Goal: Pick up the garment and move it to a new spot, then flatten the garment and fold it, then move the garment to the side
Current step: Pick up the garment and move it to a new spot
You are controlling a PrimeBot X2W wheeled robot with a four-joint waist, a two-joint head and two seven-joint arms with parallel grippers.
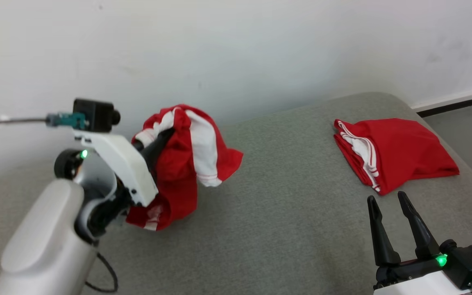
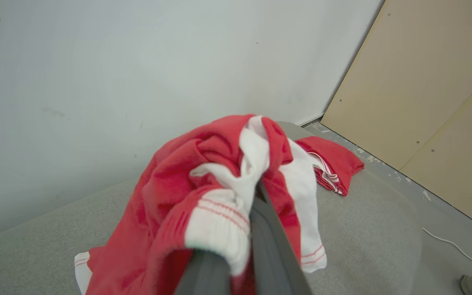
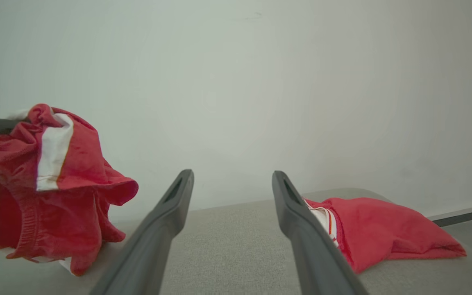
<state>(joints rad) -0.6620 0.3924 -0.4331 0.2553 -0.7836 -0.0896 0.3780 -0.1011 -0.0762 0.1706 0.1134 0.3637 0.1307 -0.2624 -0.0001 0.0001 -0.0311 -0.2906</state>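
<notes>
A crumpled red and white garment (image 1: 182, 164) hangs in a bunch from my left gripper (image 1: 165, 134), which is shut on its upper folds; its lower hem brushes the grey cushion (image 1: 285, 213). In the left wrist view the garment (image 2: 203, 192) drapes over my two dark fingers (image 2: 268, 241), hiding their tips. The right wrist view shows the garment (image 3: 43, 184) lifted at the left. My right gripper (image 1: 387, 200) stands open at the lower right, nothing between its fingers (image 3: 301, 229).
A second red garment (image 1: 391, 153), folded, lies on the cushion's right side, just beyond my right gripper. A white wall (image 1: 236, 53) stands close behind. The cushion's right edge drops to the floor (image 1: 469, 135), where a white cable (image 2: 453, 250) runs.
</notes>
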